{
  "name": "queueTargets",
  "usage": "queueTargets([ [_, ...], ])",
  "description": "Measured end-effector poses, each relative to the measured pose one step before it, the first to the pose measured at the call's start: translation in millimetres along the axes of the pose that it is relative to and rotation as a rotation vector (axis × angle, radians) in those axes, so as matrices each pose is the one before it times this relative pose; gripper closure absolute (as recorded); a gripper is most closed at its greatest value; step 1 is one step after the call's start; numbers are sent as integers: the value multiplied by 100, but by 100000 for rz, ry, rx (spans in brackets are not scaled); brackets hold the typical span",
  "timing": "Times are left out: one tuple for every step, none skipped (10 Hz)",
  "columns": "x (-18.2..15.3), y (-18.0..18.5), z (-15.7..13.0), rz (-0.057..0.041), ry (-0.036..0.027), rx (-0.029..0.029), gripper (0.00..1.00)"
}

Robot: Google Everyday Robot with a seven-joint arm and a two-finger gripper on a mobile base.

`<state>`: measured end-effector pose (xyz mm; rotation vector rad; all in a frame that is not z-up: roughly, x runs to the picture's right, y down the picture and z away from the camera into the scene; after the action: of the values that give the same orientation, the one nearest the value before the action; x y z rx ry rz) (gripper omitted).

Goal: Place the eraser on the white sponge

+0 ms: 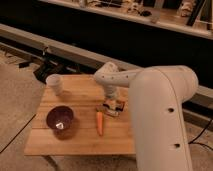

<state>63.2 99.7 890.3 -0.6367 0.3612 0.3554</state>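
My gripper (pixel 110 107) hangs from the white arm (pixel 160 115) and points down at the middle right of the wooden table (pixel 75 142). It is right over a small dark item (pixel 108 112), which may be the eraser. Only bare wood shows just to the gripper's right. I cannot tell whether the gripper is holding the dark item or only touching it.
An orange carrot (pixel 99 123) lies just in front of and to the left of the gripper. A purple bowl (pixel 60 120) stands at the front left. A white cup (pixel 55 84) stands at the back left corner. Dark cables and gear (pixel 47 65) lie on the floor behind the table.
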Motion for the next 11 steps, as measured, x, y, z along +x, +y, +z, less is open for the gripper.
queueTargets([
  [-88, 7, 145, -342, 23, -452, 78],
  [-256, 176, 291, -508, -133, -1240, 65],
  [-107, 12, -22, -210, -86, -307, 57],
  [149, 29, 1, -123, 436, -501, 46],
  [278, -66, -67, 4, 732, -308, 34],
  [77, -73, -89, 30, 279, 32, 29],
  [18, -59, -153, -23, 306, 99, 26],
  [112, -66, -52, 149, 260, 43, 26],
  [139, -11, -80, 142, 295, -45, 26],
  [11, 29, -53, 5, 75, -28, 26],
  [30, 56, 32, 115, 79, -161, 26],
])
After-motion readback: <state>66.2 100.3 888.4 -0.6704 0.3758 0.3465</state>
